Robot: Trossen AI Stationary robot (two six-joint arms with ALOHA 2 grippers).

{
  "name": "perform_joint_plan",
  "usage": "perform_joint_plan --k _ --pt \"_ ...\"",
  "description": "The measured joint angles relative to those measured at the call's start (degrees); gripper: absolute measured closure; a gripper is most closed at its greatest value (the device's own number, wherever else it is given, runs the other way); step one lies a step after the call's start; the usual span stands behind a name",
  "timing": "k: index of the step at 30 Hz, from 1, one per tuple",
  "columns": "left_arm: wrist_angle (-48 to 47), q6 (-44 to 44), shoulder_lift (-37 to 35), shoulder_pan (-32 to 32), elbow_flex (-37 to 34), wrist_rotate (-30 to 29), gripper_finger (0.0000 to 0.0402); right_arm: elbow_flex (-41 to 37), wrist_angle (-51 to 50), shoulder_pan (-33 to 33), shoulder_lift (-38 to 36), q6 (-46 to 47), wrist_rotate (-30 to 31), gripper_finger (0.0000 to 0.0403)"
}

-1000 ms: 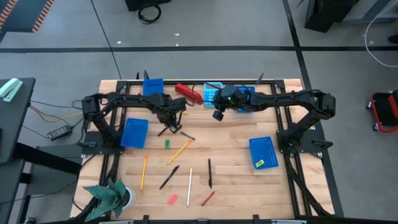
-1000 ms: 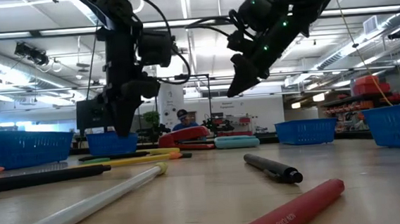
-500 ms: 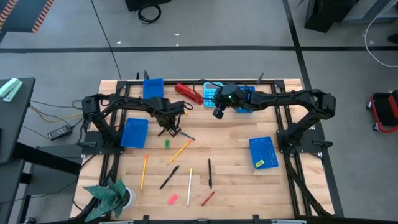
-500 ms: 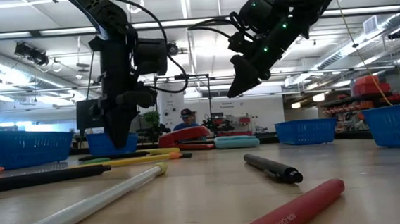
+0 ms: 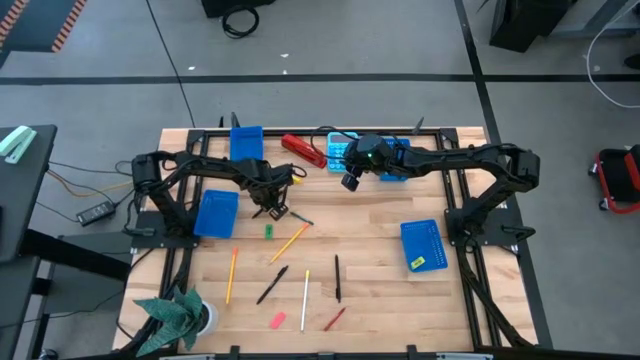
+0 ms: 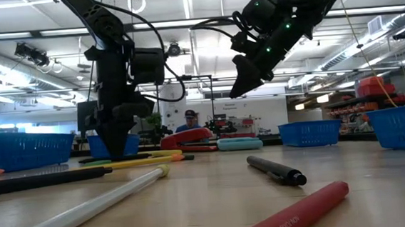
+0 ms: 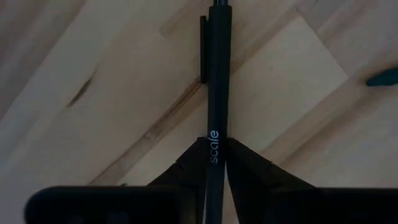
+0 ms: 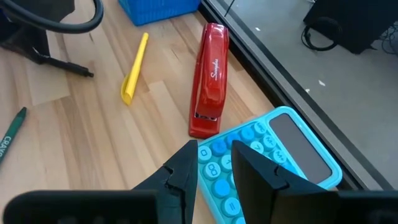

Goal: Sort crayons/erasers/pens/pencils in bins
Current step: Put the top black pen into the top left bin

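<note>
A black pen point(image 5: 299, 218) lies flat on the wooden table to the right of the left bin. My left gripper point(image 5: 271, 206) points straight down and is shut on it; in the low view it point(image 6: 115, 138) reaches down to the tabletop. My right gripper point(image 5: 350, 184) hangs open in the air over the light-blue calculator point(image 8: 273, 155), holding nothing. Two more black pens point(image 5: 272, 285) point(image 5: 337, 278), an orange pencil point(image 5: 232, 275), a yellow pencil point(image 5: 290, 242) and a white pencil point(image 5: 305, 287) lie flat nearer the front edge. My left gripper pinches the pen's barrel at its printed word point(image 7: 214, 134), a little short of the clip point(image 7: 203, 50), between its two fingers point(image 7: 249, 165). The fingers come from above, pointing down, and stand across the pen. The pen lies flat on the table.
Blue bins stand at the far left point(image 5: 246, 138), left point(image 5: 217, 212), far middle point(image 5: 398, 160) and right point(image 5: 421, 245), the last holding a yellow eraser point(image 5: 417, 263). A red stapler point(image 5: 303, 149), a green piece point(image 5: 268, 231), a pink eraser point(image 5: 278, 320), a red crayon point(image 5: 335, 318) and a plant point(image 5: 180, 315) are also there.
My left gripper has sunk straight down to the table, over the black pen, still pointing down. The pen has stayed where it lay.
</note>
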Motion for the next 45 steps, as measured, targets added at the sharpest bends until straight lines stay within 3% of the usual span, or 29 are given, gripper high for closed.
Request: perform_joint_plan --k 18,29,38,45 --pt "0.5 3.5 0.0 0.0 0.2 0.0 0.0357 -2.5 4.1 0.0 0.0 0.0 0.0 0.0299" --pt "-4.9 12.8 0.1 3.0 8.5 0.0 0.036 -2.5 4.2 0.0 0.0 0.0 0.0 0.0299" --pt "-13.6 23.9 0.0 11.3 19.5 -6.1 0.0362 -2.5 3.7 0.0 0.0 0.0 0.0 0.0299" --pt "-13.8 25.6 0.0 22.5 22.5 -7.4 0.0355 -2.5 2.8 0.0 0.0 0.0 0.0 0.0299"
